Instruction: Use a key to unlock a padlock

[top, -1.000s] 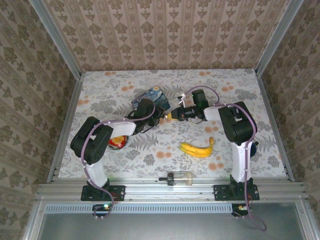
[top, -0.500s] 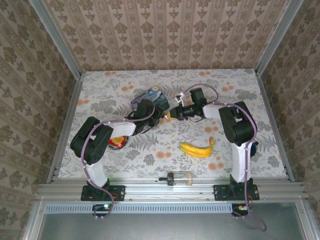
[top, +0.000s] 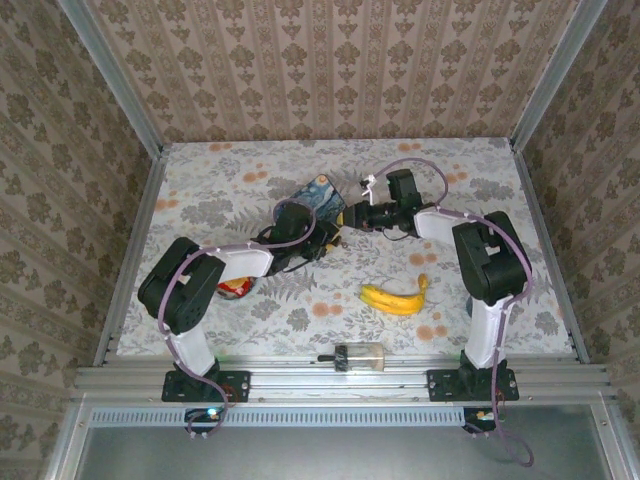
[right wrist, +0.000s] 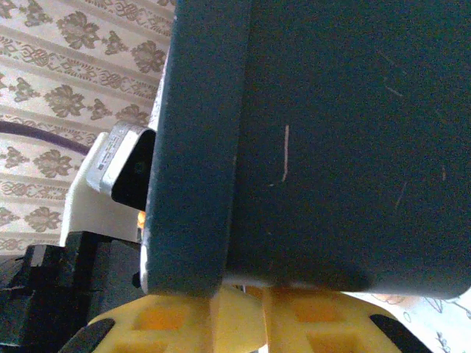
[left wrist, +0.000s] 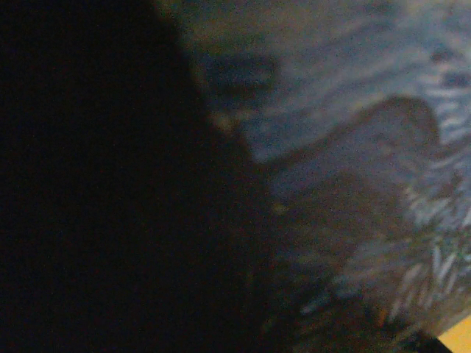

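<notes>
Yellow banana; blue painted tin

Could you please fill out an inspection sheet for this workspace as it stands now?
Surface: table with a floral cover, lying flat.
Job's things: padlock and key are too small or hidden to make out.
Clutter: blue tin box at mid-table; banana near the right arm; clear cylinder on the front rail; red-yellow item under the left arm.
Grippers: left gripper and right gripper are both close to the tin box; open or shut cannot be told.
Cables: purple cables run along both arms, one looping above the right wrist.
Surroundings: wallpapered walls on three sides, with metal corner posts.
</notes>
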Robot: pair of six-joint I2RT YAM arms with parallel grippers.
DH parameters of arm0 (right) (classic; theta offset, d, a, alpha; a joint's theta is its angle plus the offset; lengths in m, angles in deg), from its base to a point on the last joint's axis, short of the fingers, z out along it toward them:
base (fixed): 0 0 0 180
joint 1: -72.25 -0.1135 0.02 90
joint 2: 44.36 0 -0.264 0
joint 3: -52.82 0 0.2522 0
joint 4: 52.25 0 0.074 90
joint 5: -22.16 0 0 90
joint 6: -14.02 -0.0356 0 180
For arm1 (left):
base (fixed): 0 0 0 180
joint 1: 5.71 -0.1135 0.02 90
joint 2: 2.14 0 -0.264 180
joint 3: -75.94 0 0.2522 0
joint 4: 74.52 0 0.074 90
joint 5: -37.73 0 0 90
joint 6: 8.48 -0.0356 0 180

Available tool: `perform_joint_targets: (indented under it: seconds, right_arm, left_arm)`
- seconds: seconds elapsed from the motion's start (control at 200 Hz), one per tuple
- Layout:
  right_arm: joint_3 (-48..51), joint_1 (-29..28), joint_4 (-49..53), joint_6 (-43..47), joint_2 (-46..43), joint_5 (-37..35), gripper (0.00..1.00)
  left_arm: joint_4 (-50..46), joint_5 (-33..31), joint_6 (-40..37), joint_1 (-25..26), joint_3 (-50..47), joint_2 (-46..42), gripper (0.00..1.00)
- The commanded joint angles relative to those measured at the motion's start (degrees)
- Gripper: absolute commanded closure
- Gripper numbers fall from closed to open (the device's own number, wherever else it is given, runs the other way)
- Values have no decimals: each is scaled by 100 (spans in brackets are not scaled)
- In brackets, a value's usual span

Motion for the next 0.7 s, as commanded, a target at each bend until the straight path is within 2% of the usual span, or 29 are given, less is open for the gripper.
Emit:
perform_joint_targets:
  seconds: [0.0,0.17,0.44,0.69]
  right_arm:
    - [174,-25,-218,163,-434,-440,73]
    - [573,-25,-64,160,-808,-647,72]
    - [1549,-59,-525,-184,-1368,-724,70]
    - [2337,-305,-516,-269,-2114,-1475,72]
  left_arm:
    - [-606,848,215,115,-249,-9,100]
    - [-662,786,195,60,-286,-27,100]
    - [-735,726,141,-3,-201,78,100]
    - [-638,764,133,6,-128,224,100]
